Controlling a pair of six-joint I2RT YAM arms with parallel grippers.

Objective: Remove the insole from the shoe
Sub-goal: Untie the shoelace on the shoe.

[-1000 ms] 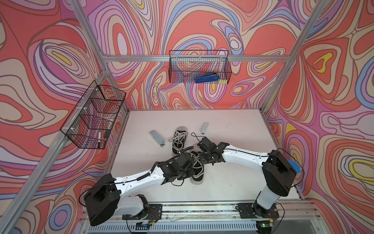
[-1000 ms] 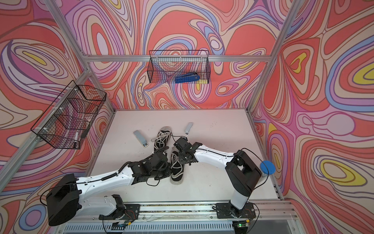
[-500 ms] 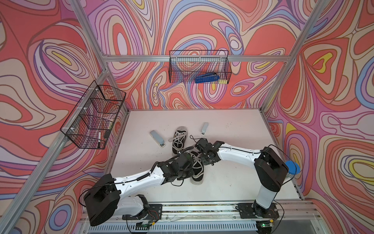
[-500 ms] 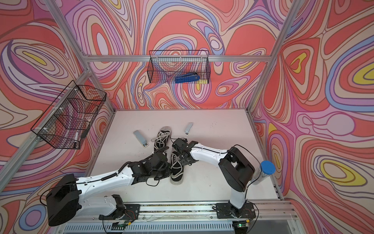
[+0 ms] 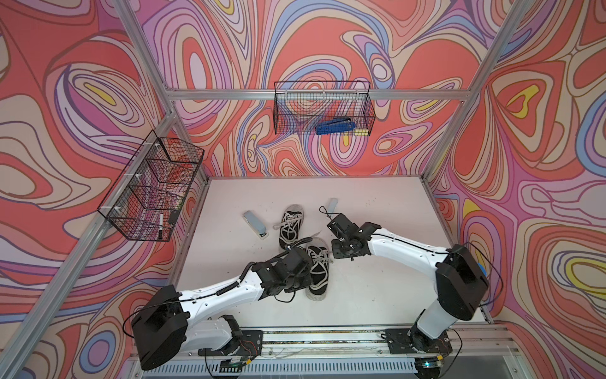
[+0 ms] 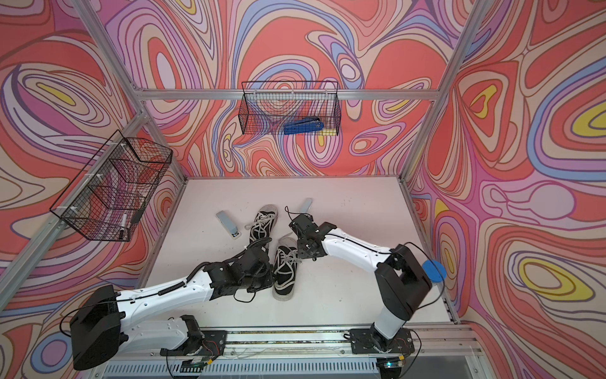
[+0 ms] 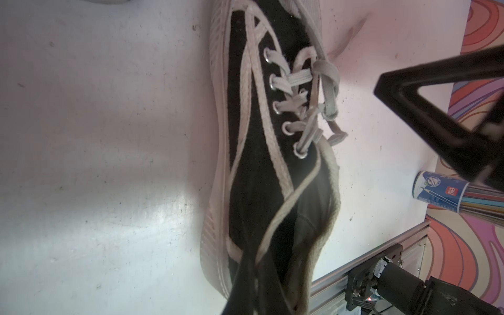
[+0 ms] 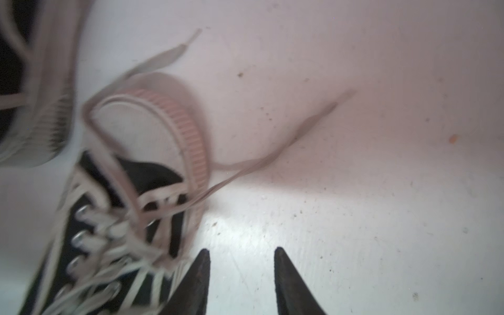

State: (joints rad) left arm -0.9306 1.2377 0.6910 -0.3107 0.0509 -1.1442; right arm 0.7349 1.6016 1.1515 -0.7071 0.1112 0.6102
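The blue tube (image 7: 436, 192) bears a crest and a red badge, both too small for us to read. The black shoe (image 5: 318, 269) lies near the middle of the tabletop (image 5: 393, 203). Its long axis runs front to back, toe toward the rear edge, and its insole is lost in shadow. Our left claw (image 7: 244, 275) is clamped on the heel collar. The right claw (image 8: 241, 253) stands partly spread and empty beside the toe.

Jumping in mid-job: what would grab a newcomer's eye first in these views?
The loud swirled red, pink and blue walls around the cell hit first. Next come two black lace-up shoes at mid-table: the nearer shoe has the left gripper shut on its heel collar, and the farther shoe lies just behind it. The right gripper stands open over bare table beside the nearer shoe's laced front.
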